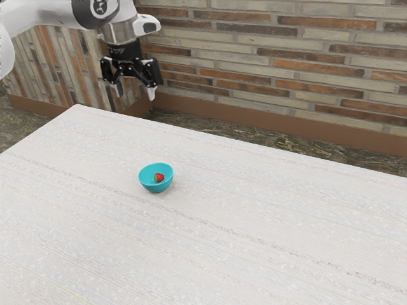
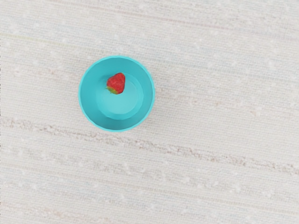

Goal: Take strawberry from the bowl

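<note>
Exterior view, and straight up to the pincer (image 1: 135,94): high up, open wide, with a clear gap from fingertip to fingertip, pointing downward at the end of the white arm (image 1: 57,14). Coming in from the exterior view's upper left, this arm, with a dark wrist section right above the pincer. Well apart from the bowl (image 1: 156,188), and well above it too!

And down to the pale surface (image 1: 254,254), to the star of the show: the strawberry (image 1: 159,178), right there inside the bowl! Bright red against turquoise (hard to miss, that pairing), and lying low within the rim. Sitting upright on the surface, the bowl, with a soft shadow just beside it.

Over to the wrist view for a look almost straight down into the bowl. A round rim, smooth sloping sides, a paler round bottom. Resting off centre, the strawberry, near the inner side and partly over the edge of that paler bottom. Tipped onto its side, by the look of it, with green leaves at one end and plump red flesh at the other. Running past the bowl, along the woven-looking surface, a faint brownish streak.

Back in the exterior view, beyond the surface: a brick wall (image 1: 254,51), a brown baseboard (image 1: 267,117) and a dark, mottled floor (image 1: 254,136).
</note>
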You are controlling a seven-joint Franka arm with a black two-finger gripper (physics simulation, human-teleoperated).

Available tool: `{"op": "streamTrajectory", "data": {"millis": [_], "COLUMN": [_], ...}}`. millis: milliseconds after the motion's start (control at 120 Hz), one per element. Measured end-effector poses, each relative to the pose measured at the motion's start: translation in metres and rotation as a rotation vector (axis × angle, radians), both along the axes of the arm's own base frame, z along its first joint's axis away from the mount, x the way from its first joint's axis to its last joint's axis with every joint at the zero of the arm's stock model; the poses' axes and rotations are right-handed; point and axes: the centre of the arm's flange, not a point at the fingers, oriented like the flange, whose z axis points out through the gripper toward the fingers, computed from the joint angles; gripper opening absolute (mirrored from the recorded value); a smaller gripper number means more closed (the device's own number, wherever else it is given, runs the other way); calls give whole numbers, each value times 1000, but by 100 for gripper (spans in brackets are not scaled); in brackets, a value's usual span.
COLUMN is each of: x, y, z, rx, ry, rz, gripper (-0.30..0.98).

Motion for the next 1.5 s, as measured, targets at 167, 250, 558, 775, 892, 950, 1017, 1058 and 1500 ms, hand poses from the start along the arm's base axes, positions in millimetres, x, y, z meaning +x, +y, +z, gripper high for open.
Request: {"op": "streamTrajectory", "data": {"millis": [167, 250, 558, 775, 892, 950, 1017, 1058, 1500], "x": [14, 20, 34, 32, 31, 28, 27, 27, 65], "y": [3, 20, 39, 43, 43, 42, 43, 43, 56], "z": [-32, -65, -161, -206, -228, -239, -247, -254, -303], "rx": [15, 21, 7, -25, -23, -17, -8, -1, 33], "ry": [23, 62, 111, 140, 151, 162, 168, 172, 149], "rz": [12, 45, 107, 161, 173, 174, 173, 171, 136], "gripper": [69, 69, 44, 33, 32, 32, 32, 32, 21]}}
